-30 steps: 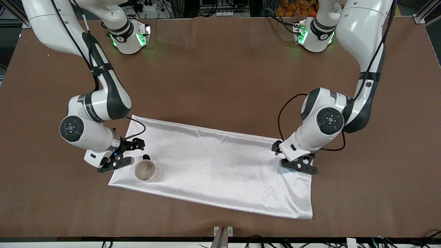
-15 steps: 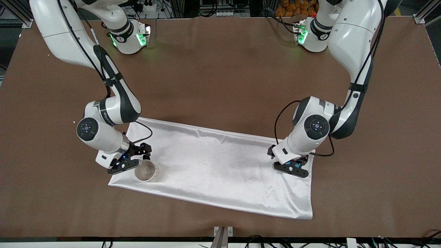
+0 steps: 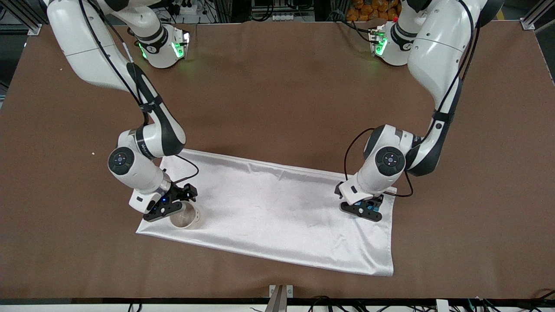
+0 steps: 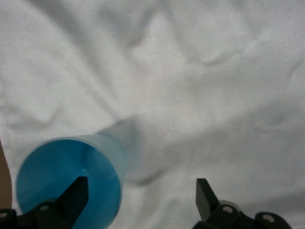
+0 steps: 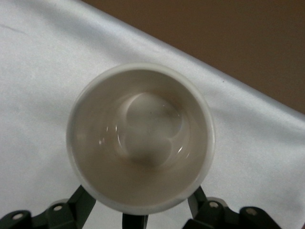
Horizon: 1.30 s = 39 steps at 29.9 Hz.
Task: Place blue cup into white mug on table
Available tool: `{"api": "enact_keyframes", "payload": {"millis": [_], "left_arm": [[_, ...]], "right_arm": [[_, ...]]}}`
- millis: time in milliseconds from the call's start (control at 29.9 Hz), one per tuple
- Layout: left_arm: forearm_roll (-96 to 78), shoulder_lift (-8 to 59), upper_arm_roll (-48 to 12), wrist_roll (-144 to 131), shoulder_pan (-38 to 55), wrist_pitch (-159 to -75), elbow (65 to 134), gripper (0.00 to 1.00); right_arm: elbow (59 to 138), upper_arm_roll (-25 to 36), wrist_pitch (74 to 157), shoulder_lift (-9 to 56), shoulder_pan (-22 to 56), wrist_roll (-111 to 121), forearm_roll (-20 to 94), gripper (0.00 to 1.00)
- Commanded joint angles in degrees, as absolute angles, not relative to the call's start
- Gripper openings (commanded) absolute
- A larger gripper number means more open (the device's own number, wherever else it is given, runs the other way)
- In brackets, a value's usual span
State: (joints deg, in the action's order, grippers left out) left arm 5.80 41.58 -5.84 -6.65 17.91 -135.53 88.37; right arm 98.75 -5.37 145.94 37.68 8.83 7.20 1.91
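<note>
The approach step is in hand: the left hand (image 4: 138, 200) hangs open over the blue cup (image 4: 66, 183), not yet gripping. The right hand (image 5: 138, 210) is spread around the white mug (image 5: 140, 136). Next, the left must center and clench.

Two glossy white jointed robot arms with dark grey joint bands and round dark end caps marked by small lit dots. Bases: white, ringed with green lights. Thin black cables run along each arm, strapped on. Right black two-finger gripper (image 3: 170, 205): small blue light on its body. Left black two-finger gripper (image 3: 363, 209): flat dark fingers (image 4: 75, 196), visible screw heads.
</note>
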Motion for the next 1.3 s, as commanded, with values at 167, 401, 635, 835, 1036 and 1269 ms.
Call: {"api": "enact_keyframes", "payload": {"millis": [167,401,635,835,1036,1269], "left_arm": [[7.3,41.6,-5.7,-6.2,18.0,-136.7,89.4,1.0],[7.4,41.7,-5.7,-6.0,18.1,-136.7,89.3,0.47],[7.6,41.7,-5.7,-6.0,18.1,-136.7,89.4,0.03],[7.6,41.7,-5.7,-6.0,18.0,-136.7,89.4,0.0],[7.6,41.6,-5.5,-5.9,18.0,-136.7,89.4,0.0],[7.6,41.4,-5.7,-5.7,17.4,-136.5,89.3,0.0]], "right_arm": [[98.4,-5.0,146.4,38.0,9.1,6.8,-2.2,0.0],[98.4,-5.0,145.9,37.7,9.1,6.7,-2.8,0.0],[98.8,-5.0,143.0,35.9,8.9,5.1,-2.5,0.0],[99.1,-5.0,137.6,32.6,10.3,-4.0,-2.6,0.0],[101.8,-5.2,131.4,27.4,12.2,-12.7,-2.5,0.0],[115.1,-5.4,134.8,17.4,14.1,-14.6,-2.0,0.0]]}}
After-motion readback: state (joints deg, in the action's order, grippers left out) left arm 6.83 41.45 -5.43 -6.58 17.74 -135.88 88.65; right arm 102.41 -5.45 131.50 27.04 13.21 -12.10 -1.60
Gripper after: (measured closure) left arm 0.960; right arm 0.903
